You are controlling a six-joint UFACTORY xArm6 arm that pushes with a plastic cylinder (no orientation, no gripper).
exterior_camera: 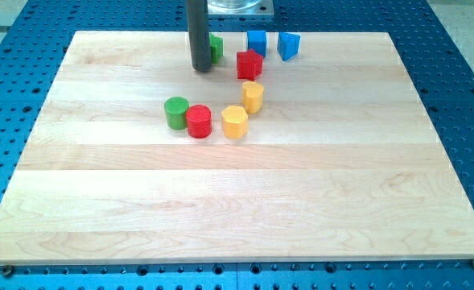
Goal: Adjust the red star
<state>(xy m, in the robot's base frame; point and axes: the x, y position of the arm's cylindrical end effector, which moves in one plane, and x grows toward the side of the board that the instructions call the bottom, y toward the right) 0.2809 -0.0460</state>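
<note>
My tip (pixel 200 69), the lower end of a straight dark rod, rested on the tabletop (pixel 245 201) near the view's top edge; it was a plain rod end and grasped nothing. A green block (pixel 217 47) stood just behind the rod on the view's right, partly hidden, so its shape could not be determined.

The red star (pixel 249 64) stood near the tip, on the view's right of it, with a narrow gap between them. Above the star, close to the top edge of the tabletop, stood a blue cube (pixel 257 42) and a second blue block (pixel 288 45) of unclear shape. A yellow block (pixel 253 97) stood just below the star. Further down, a yellow hexagon (pixel 234 122), a red cylinder (pixel 198 121) and a green cylinder (pixel 175 112) formed a curved row, the two cylinders touching.

Open room lay on the star's right side, toward the view's right edge. The lower half of the tabletop carried bare pale wood planks. A blue perforated base (pixel 462 48) surrounded the tabletop on all sides.
</note>
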